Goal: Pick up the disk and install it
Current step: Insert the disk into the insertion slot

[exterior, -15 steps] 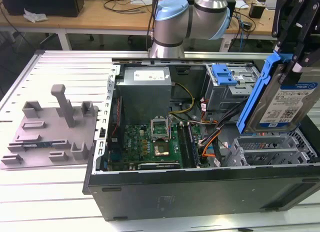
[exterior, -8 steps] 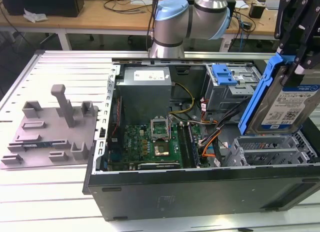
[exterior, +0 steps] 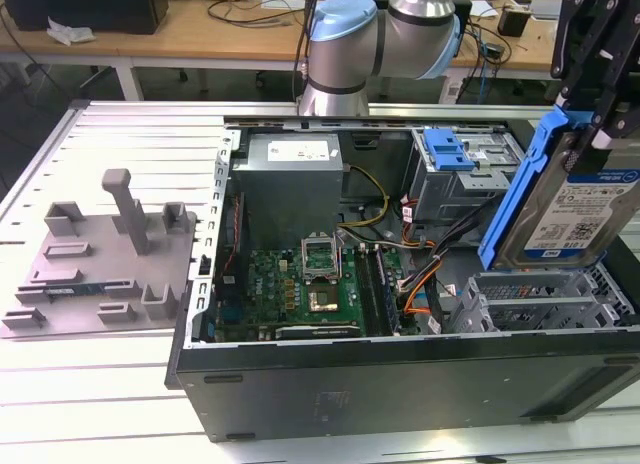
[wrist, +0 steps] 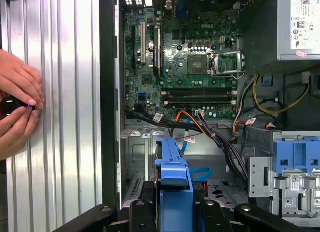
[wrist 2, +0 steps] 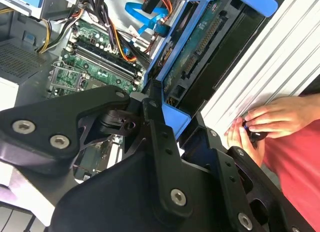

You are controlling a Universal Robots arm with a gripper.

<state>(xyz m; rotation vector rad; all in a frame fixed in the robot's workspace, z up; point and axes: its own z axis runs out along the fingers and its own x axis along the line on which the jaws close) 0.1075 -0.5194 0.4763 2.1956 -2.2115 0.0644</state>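
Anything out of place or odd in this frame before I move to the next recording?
Yes: a person's hands are over the ribbed table beside the open computer case, while the tool holds the disk tilted above the case. Nothing looks spilled or damaged.

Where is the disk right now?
At the exterior view's right, the disk is held tilted in the gripper, just above the drive cage at that end of the open case.
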